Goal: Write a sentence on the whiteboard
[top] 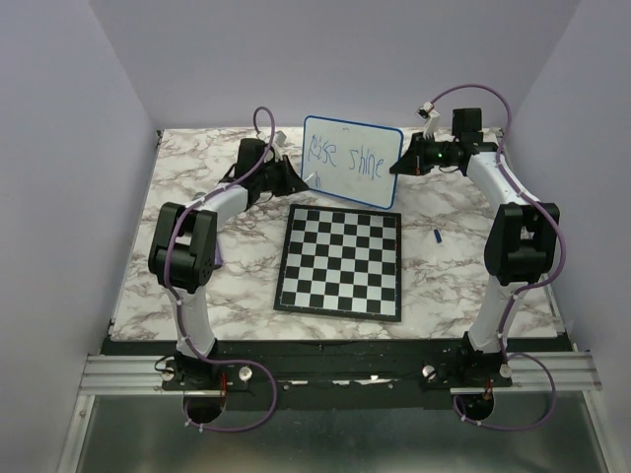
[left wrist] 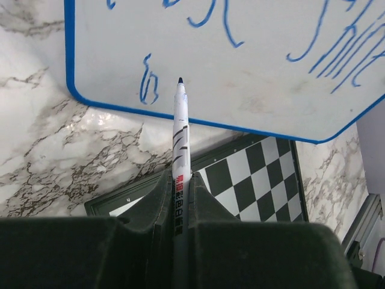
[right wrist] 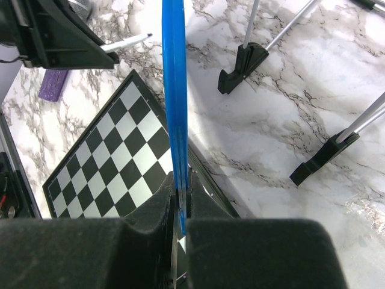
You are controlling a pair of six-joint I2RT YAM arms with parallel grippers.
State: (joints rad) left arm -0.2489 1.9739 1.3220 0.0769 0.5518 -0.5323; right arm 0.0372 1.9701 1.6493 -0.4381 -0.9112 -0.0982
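Your left gripper [left wrist: 180, 183] is clamped on the marker [left wrist: 180, 126], its tip at the whiteboard [left wrist: 258, 72] near the lower corner. Your right gripper [right wrist: 179, 195] pinches the board's blue rim. The board stands behind the chessboard [top: 340, 261], and the sentence [top: 345, 158] reads "Rise shine".

The left gripper's [left wrist: 180, 188] dark jaws are closed tight on a slim white marker pen [left wrist: 181, 129] with printed lettering. Its dark tip points up at the small white rectangular whiteboard with a thin blue rim [left wrist: 258, 84], just beside a small looped blue mark [left wrist: 146, 81] near the rounded corner — contact with the surface cannot be judged. Parts of the blue handwritten sentence [left wrist: 317, 43] run off the top edge. Below the board lie the grey-veined white marble tabletop [left wrist: 66, 150] and a black-and-white checkered chessboard [left wrist: 267, 180] — dark-framed.
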